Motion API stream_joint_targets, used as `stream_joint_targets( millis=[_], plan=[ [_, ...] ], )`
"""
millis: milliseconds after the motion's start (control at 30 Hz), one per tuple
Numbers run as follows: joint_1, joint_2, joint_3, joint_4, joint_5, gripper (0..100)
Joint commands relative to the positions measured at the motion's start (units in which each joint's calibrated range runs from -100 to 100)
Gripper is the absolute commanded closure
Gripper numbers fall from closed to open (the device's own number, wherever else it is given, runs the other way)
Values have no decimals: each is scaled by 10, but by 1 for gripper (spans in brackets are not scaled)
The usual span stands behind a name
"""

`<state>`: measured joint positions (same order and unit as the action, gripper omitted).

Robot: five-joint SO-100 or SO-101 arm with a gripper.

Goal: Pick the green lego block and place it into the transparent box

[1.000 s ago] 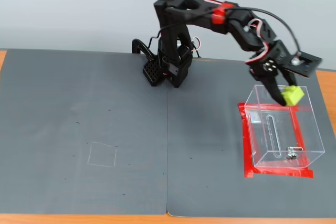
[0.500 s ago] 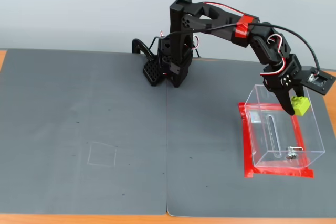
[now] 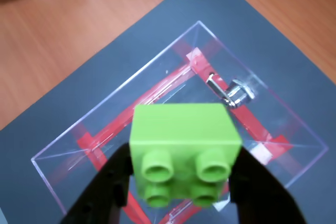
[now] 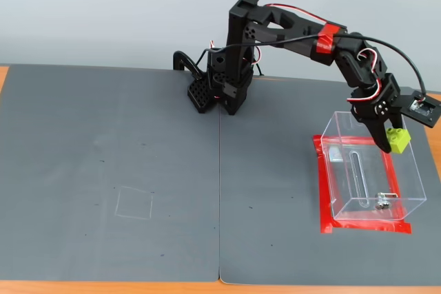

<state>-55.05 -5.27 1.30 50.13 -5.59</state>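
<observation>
I see the green block (image 3: 185, 148) pinched between my gripper's (image 3: 184, 182) two black fingers, its four studs facing the wrist camera and its smooth base pointing down. It looks roughly cubic, with no clear long axis. It hangs over the far right part of the clear box (image 4: 344, 180), which sits on red tape (image 4: 325, 201) at the right of the grey mat (image 4: 138, 170).

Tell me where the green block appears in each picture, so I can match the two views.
Wrist view: the green block is low in the centre, gripped from both sides.
Fixed view: the block is at the right, over the clear box's far end.
Shared landmark: the red tape under the box.
</observation>
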Motion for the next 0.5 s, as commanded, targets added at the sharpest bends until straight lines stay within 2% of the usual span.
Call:
stream_joint_targets(
  millis=[0,467],
  plan=[
    [-2,-2,-30,-3,1,81],
    [6,-13,-25,-2,3,81]
  ],
)
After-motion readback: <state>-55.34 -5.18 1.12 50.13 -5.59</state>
